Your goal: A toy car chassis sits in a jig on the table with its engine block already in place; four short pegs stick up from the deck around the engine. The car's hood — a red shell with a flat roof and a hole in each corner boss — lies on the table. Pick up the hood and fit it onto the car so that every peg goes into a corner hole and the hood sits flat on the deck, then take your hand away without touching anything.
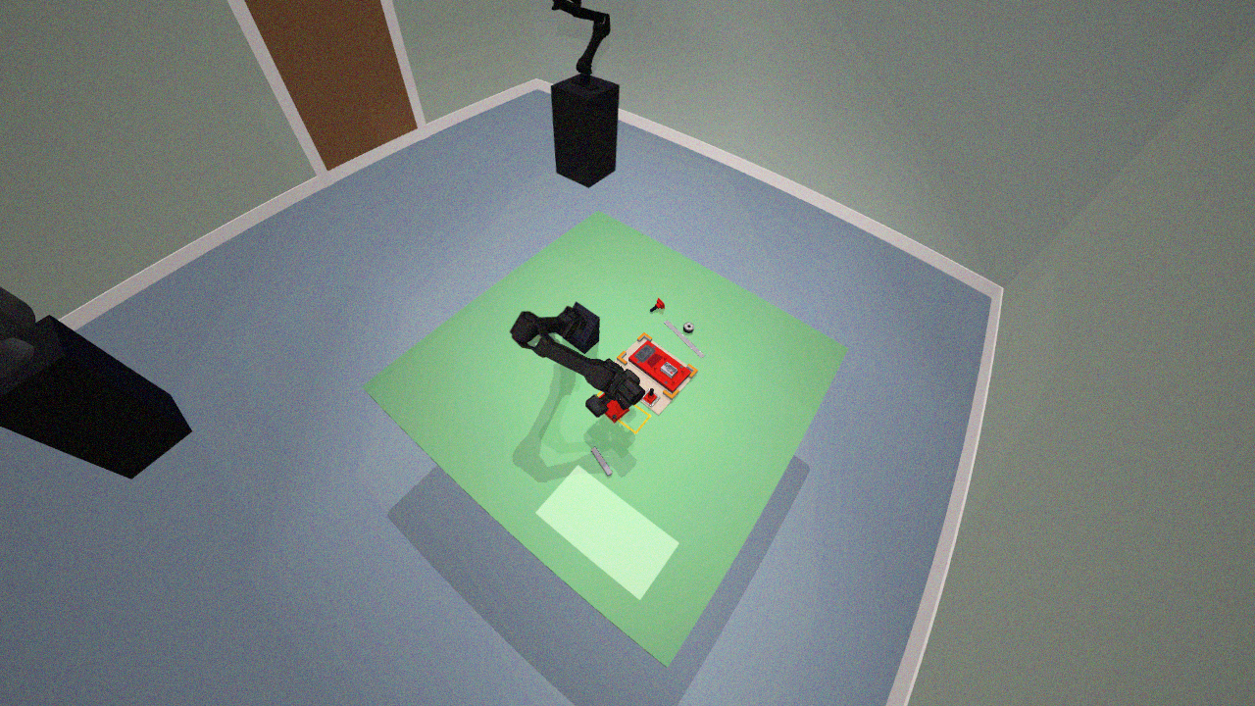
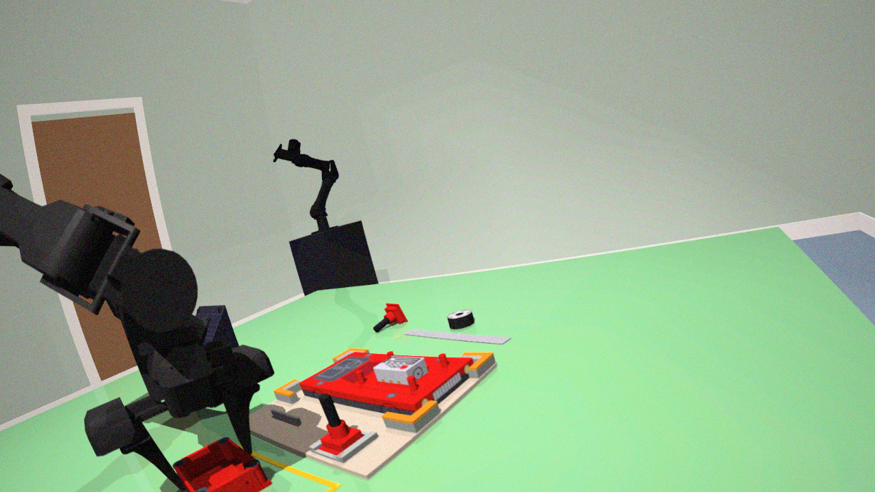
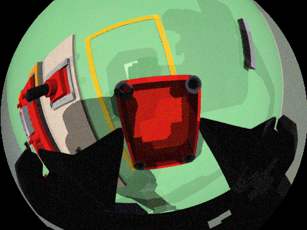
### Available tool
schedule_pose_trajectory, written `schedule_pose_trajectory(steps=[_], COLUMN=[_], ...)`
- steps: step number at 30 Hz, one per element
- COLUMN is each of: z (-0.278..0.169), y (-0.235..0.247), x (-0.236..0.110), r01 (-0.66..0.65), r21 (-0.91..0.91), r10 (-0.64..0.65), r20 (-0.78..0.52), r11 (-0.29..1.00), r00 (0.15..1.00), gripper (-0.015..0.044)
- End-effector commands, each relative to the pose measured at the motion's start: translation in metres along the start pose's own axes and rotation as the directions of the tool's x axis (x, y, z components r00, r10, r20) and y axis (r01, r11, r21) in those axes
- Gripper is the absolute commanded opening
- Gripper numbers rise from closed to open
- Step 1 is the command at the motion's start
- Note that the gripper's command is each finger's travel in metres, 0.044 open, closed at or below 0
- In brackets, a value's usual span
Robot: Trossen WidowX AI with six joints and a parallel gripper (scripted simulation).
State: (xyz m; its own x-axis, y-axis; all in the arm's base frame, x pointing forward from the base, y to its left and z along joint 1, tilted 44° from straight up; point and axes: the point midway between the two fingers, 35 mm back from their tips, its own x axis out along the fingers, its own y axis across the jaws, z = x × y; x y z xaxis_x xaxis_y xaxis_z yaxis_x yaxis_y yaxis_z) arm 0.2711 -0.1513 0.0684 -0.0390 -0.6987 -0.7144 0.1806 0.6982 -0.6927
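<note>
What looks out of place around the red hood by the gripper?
The hood lies across the line of the yellow outline, not squarely inside it. In the exterior view it seems to lie hollow side up, like a tray, which would be wrong for fitting. The open gripper straddles it.
</note>
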Motion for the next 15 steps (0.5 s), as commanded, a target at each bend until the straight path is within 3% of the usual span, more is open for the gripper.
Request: schedule_pose_trajectory(steps=[1, 8, 15], z=[0.0001, 0.0001, 0.0001], y=[0.0, 0.0, 0.0002], x=[-0.0003, -0.0003, -0.0081], r01=[0.0, 0.0, -0.001], r21=[0.001, 0.001, 0.0], r10=[0.0, 0.0, 0.001], r20=[0.0, 0.0, 0.0], r11=[1.0, 1.0, 1.0], r00=[1.0, 1.0, 1.0], gripper=[0.0322, 0.0275, 0.0091])
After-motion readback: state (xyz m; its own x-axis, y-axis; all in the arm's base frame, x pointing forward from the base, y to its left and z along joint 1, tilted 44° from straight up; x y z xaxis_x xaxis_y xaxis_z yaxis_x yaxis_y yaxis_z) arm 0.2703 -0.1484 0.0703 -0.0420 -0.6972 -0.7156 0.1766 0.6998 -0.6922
